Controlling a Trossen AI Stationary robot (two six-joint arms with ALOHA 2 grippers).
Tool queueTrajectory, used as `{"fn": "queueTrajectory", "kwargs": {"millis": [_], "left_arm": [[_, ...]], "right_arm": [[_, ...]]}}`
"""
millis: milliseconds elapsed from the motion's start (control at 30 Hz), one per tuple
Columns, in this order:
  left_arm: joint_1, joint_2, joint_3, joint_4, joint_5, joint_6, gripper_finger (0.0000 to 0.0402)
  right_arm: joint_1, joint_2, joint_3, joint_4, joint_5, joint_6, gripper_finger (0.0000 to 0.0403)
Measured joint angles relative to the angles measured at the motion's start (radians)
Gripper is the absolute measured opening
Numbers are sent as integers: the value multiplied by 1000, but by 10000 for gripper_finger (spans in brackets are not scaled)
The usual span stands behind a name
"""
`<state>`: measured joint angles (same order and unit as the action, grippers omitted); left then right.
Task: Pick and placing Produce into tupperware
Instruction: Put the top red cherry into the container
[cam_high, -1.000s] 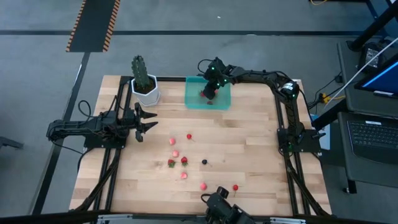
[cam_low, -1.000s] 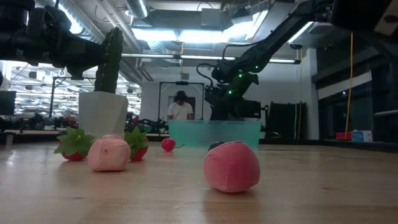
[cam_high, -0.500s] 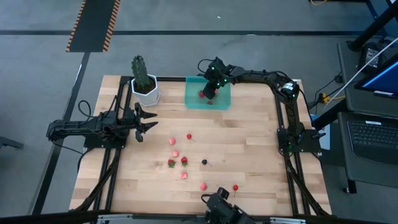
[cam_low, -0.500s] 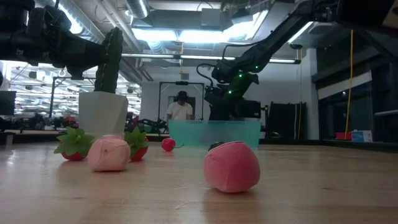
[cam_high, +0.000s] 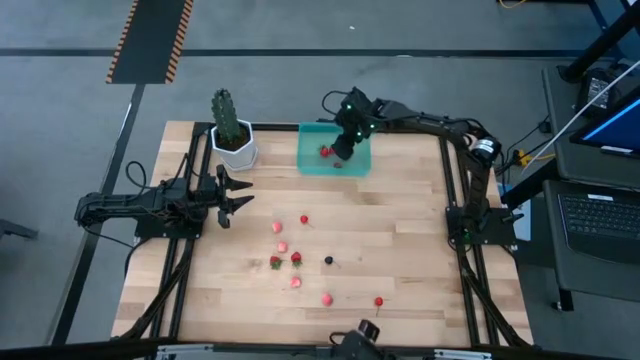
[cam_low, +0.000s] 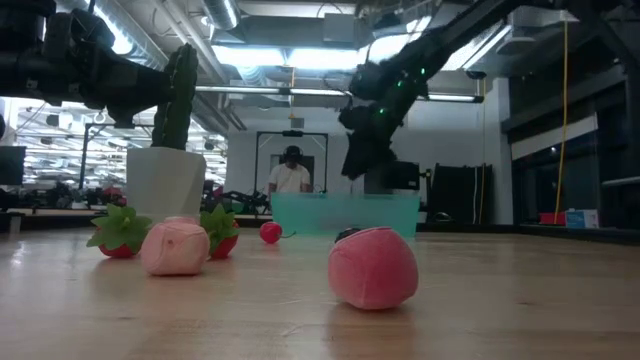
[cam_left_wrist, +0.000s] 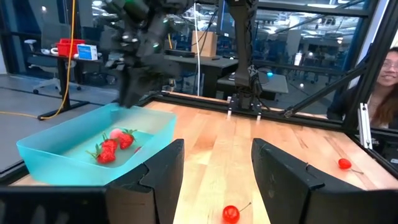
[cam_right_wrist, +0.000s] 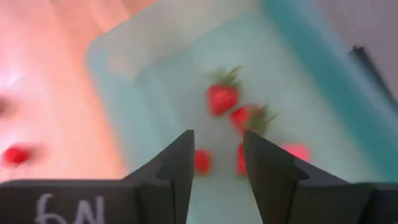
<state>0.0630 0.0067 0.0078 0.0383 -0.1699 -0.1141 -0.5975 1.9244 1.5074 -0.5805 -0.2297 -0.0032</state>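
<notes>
The teal tupperware (cam_high: 335, 150) sits at the table's far middle, with several red strawberries (cam_right_wrist: 222, 98) lying on its floor. My right gripper (cam_high: 346, 140) hovers open above it, holding nothing; in the low view my right gripper (cam_low: 366, 165) stands clear above the tupperware's rim (cam_low: 345, 200). More produce lies on the wood: red and pink pieces (cam_high: 283, 246) and a dark berry (cam_high: 328, 260). My left gripper (cam_high: 238, 195) waits open at the table's left, pointing right.
A green cactus in a white pot (cam_high: 232, 135) stands left of the tupperware. Loose pieces spread from the table's middle (cam_high: 304, 218) to its near edge (cam_high: 378, 301). People show in the room beyond the table.
My right gripper has risen from low inside the tupperware to well above its rim and shifted slightly toward the table's right. A red strawberry now shows lying in the tupperware where the gripper stood. My left arm has kept still.
</notes>
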Motion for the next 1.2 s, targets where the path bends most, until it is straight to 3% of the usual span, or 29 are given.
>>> {"fn": "queueTrajectory", "kwargs": {"millis": [333,767,1067,1200], "left_arm": [[0,0,0,0,0,20,181],[0,0,0,0,0,19,181],[0,0,0,0,0,17,181],[0,0,0,0,0,17,181]], "right_arm": [[137,-158,-33,-157,37,-10,139],[314,-502,-474,74,39,137,139],[465,-535,-592,163,67,257,126],[555,-534,-600,151,142,328,118]]}}
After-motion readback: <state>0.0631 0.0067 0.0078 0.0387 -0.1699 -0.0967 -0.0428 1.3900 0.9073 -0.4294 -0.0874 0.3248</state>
